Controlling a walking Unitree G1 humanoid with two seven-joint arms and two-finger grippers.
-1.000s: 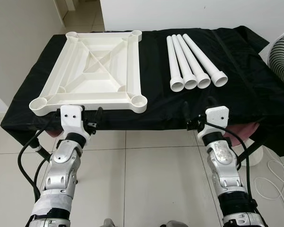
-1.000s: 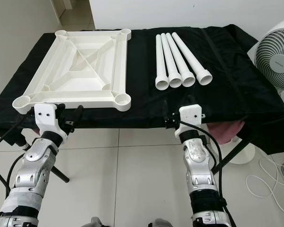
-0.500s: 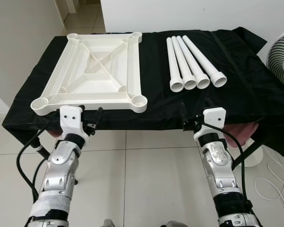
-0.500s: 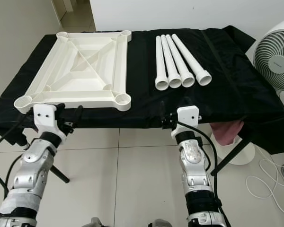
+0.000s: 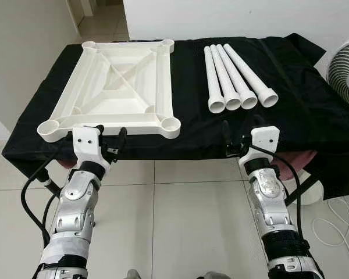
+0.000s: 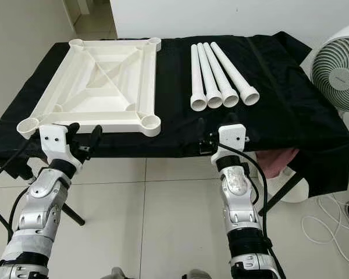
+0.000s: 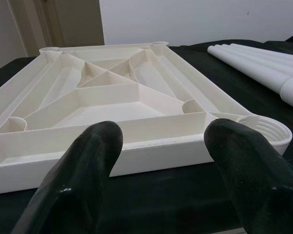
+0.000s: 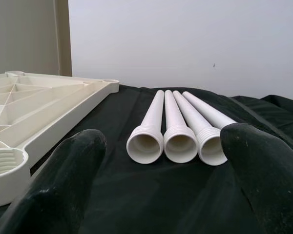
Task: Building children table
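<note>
The white tabletop (image 5: 113, 81) lies upside down on the left half of the black-covered table, ribs and corner sockets facing up. Several white legs (image 5: 235, 75) lie side by side to its right, threaded ends (image 8: 178, 141) toward me. My left gripper (image 5: 111, 131) is open at the table's front edge, just short of the tabletop's near rim (image 7: 136, 151). At the same edge my right gripper (image 5: 240, 124) is open, a short way before the leg ends, with nothing between its fingers (image 8: 73, 170).
The black cloth (image 5: 302, 99) drapes over the table's edges. A white fan (image 5: 346, 70) stands at the right, with a cable on the tiled floor (image 5: 174, 209) below it. Something pink (image 5: 299, 161) hangs under the table's right end. A wall runs along the left.
Both grippers have risen a little and edged closer to the table's front edge. The tabletop and legs have not moved.
</note>
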